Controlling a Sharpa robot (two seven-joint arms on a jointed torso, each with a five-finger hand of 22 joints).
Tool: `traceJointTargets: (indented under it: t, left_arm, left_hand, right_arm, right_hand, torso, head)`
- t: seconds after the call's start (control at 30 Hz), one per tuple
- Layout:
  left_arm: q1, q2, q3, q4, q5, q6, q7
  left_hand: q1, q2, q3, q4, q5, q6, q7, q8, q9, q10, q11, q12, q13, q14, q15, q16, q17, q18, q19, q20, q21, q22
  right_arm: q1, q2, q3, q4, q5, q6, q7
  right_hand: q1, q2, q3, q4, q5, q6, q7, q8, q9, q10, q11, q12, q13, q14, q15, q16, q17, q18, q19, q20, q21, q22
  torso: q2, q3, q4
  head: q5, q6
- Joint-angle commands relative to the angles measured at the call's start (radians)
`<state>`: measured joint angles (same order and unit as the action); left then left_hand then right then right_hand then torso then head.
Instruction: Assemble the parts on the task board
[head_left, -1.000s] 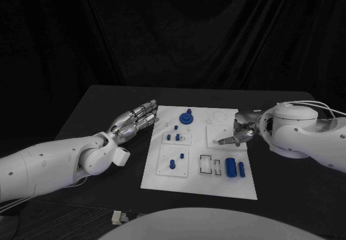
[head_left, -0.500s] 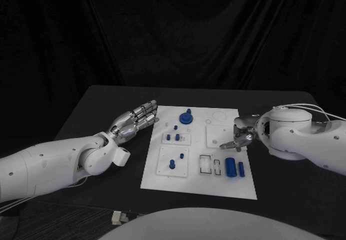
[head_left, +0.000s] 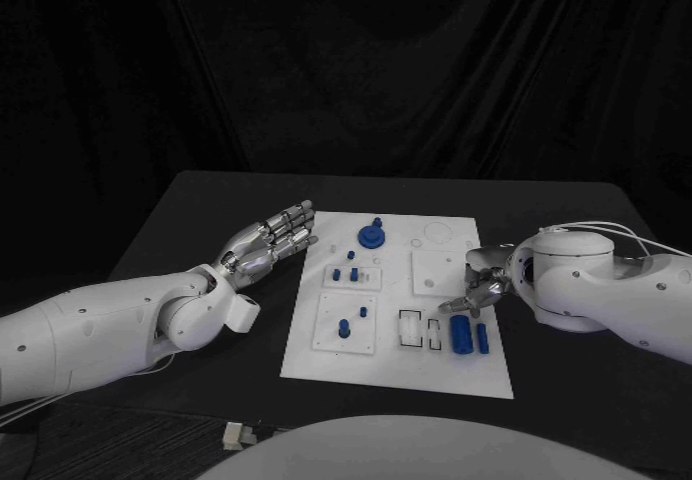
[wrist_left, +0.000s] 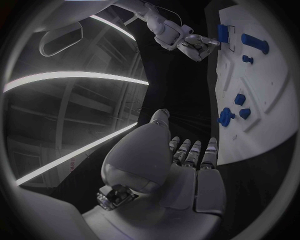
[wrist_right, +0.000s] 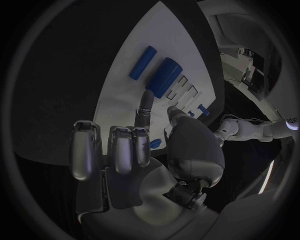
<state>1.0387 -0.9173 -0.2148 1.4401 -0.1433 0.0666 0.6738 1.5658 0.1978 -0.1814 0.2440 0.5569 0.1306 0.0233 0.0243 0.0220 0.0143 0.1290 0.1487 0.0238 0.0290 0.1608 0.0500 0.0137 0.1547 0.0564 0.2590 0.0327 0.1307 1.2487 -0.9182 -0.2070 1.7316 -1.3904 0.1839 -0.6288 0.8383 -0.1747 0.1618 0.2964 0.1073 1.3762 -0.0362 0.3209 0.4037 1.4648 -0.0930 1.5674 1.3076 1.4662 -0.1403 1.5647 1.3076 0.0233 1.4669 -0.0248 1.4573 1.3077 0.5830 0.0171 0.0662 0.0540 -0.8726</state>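
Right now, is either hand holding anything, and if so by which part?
Nothing is held. The left hand hovers open beside the board. The right hand hovers over the big cylinder, fingers apart and empty.

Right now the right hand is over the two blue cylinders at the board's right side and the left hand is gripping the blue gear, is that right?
Not quite. The left hand grips nothing: in the head view it hovers open above the table beside the board, apart from the blue gear. The rest holds: the right hand is over the two blue cylinders at the board's right side.
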Motion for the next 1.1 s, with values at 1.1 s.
traceJointTargets:
  t: [1.1]
  left_arm:
    - [-0.002,0.002,0.001,0.003,0.005,0.01,0.01]
  left_hand:
    - [0.007,-0.002,0.0,-0.006,0.003,-0.001,-0.001,0.004,0.001,0.008,0.017,0.026,0.004,0.003,0.027,0.01,0.003,0.005,0.005,0.014,0.007,0.0]
  right_arm:
    - [-0.042,0.028,0.0,-0.031,0.001,0.017,-0.019]
  right_hand:
    - [0.03,0.01,0.01,-0.002,0.0,-0.037,0.014,-0.047,-0.003,0.106,0.006,0.003,0.263,0.105,0.006,0.006,0.263,0.02,0.017,0.004,-0.051,0.204]
  torso:
    - [0.0,0.0002,-0.0001]
  head:
    - [0.004,0.0]
